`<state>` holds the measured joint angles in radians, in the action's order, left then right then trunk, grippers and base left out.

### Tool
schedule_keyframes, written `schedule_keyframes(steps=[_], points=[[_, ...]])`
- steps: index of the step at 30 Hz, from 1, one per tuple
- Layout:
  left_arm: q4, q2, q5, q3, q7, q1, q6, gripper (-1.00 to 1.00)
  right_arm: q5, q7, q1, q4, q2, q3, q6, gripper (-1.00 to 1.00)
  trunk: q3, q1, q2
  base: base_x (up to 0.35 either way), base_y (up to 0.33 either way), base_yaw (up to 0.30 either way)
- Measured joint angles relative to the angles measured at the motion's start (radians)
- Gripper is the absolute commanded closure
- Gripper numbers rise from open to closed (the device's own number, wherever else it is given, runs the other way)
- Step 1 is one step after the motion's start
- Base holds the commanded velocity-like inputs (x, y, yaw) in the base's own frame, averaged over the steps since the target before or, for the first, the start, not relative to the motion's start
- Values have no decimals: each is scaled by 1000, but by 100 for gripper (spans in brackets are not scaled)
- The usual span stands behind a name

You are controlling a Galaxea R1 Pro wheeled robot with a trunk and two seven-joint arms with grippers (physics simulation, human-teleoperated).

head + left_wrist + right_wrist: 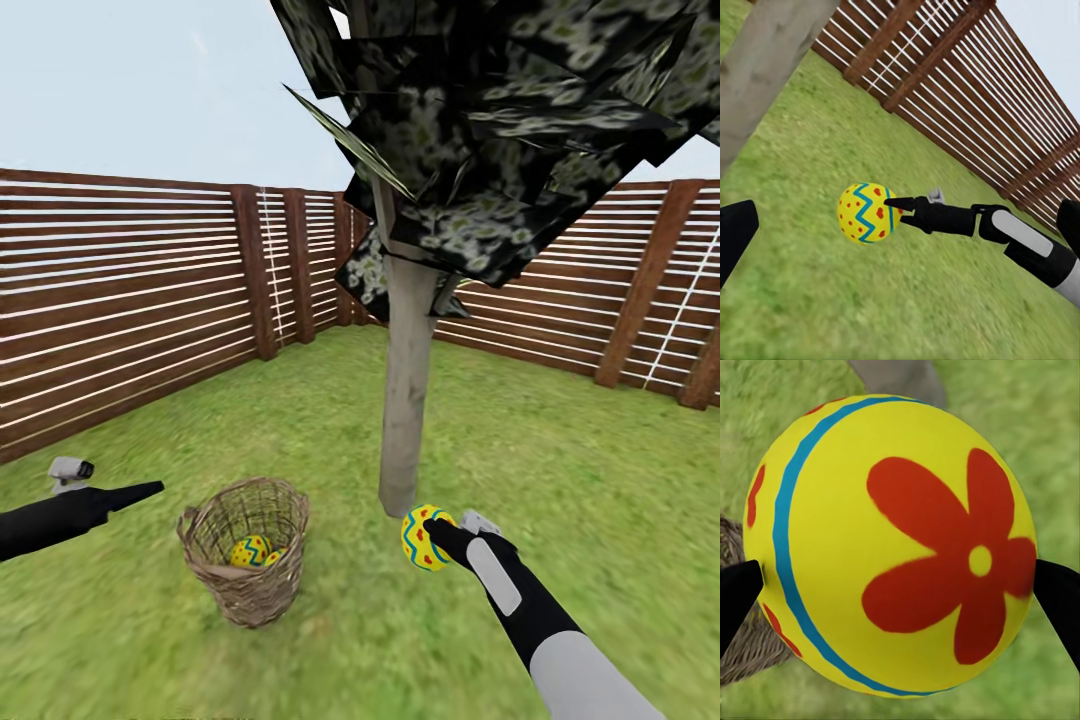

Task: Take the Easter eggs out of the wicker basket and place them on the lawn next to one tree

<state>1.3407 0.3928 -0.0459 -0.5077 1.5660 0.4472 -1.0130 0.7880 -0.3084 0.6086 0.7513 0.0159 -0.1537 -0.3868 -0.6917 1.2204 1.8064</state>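
A yellow Easter egg [418, 540] with blue zigzags and red marks sits in my right gripper [430, 530], which is shut on it just in front of the tree's grey-beige trunk [406, 400], near its base. In the left wrist view that egg [862, 214] hangs a little above the grass with the right gripper [897, 211] to the right of it. Up close the egg [892, 540] shows a red flower. The wicker basket [245, 590] stands on the lawn [600, 480] left of the trunk, with two more eggs [250, 550] inside. My left gripper [135, 491] hovers open left of the basket.
A brown slatted fence [130, 300] encloses the garden on the left and behind the tree. Dark foliage [500, 120] hangs low over the trunk. Open grass stretches to the right of the tree and in front of the basket.
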Motion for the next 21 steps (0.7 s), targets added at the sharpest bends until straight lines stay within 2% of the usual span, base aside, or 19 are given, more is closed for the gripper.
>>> schedule_keyframes(steps=[2, 21], points=[[1, -1, 0, 0, 0, 0, 3, -100, 0, 0, 0, 0, 0, 0, 0, 100, 0, 0, 0, 6, -5, 26], [1, -2, -1, 1, 0, 0, 3, -100, -1, 0, 0, -1, -2, 1, 2, 100, -60, 73, 133, 0, 0, 1]])
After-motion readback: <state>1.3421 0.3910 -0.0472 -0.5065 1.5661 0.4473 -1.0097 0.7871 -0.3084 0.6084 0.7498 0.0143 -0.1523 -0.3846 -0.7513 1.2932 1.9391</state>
